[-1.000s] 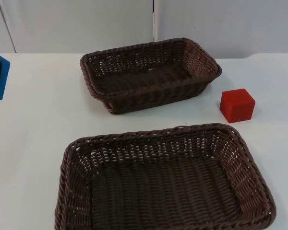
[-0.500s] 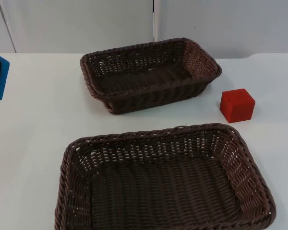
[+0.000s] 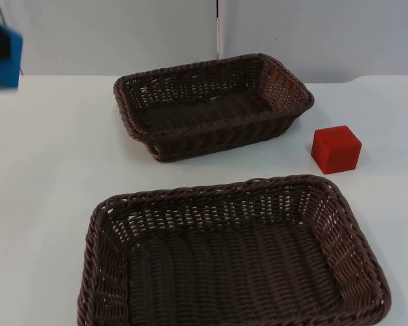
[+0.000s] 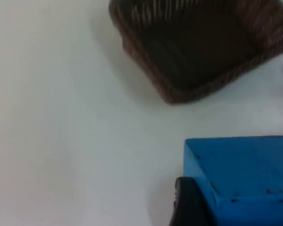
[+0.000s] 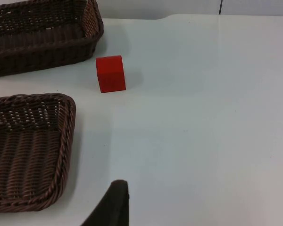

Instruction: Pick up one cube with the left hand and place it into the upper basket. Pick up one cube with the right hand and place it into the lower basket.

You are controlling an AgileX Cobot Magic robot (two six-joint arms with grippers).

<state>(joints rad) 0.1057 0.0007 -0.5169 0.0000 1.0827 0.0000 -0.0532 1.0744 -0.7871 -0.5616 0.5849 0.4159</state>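
My left gripper [image 4: 198, 207] is clenched on the blue cube [image 4: 243, 174], lifted off the white table [image 4: 61, 141]; beyond it lies the upper basket [image 4: 198, 42]. My right gripper [image 5: 114, 207] waits above the table, its fingers open. Ahead of it, to one side, is the lower basket [image 5: 28, 146]; farther on, the red cube [image 5: 110, 73] stands on the table between the two baskets' corners.

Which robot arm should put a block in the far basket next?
Left. The left gripper already holds the blue cube, raised beside the upper basket. The red cube sits untouched on the table.
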